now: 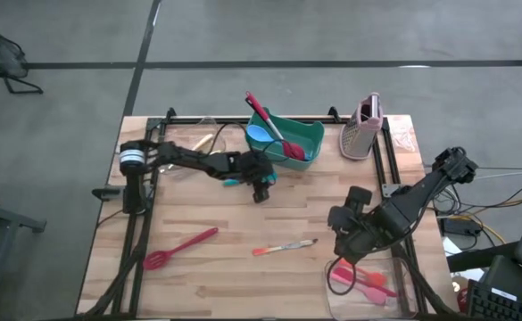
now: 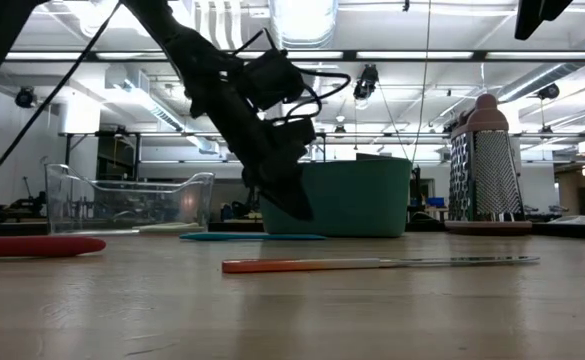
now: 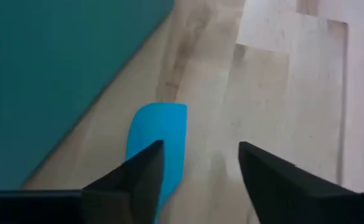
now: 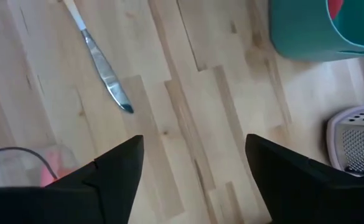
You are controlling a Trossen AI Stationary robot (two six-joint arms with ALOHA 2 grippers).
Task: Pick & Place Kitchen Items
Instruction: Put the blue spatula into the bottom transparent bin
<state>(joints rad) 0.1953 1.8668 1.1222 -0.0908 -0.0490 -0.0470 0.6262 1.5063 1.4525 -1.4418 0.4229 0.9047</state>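
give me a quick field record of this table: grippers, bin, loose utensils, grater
left gripper: open, low over the blue spatula beside the green bin
right gripper: open, empty, above the table near the clear tub
green bin: holds a red-handled utensil and a blue one
loose on table: red slotted spatula, knife
clear tub: pink utensils inside
grater: upright, at the far edge
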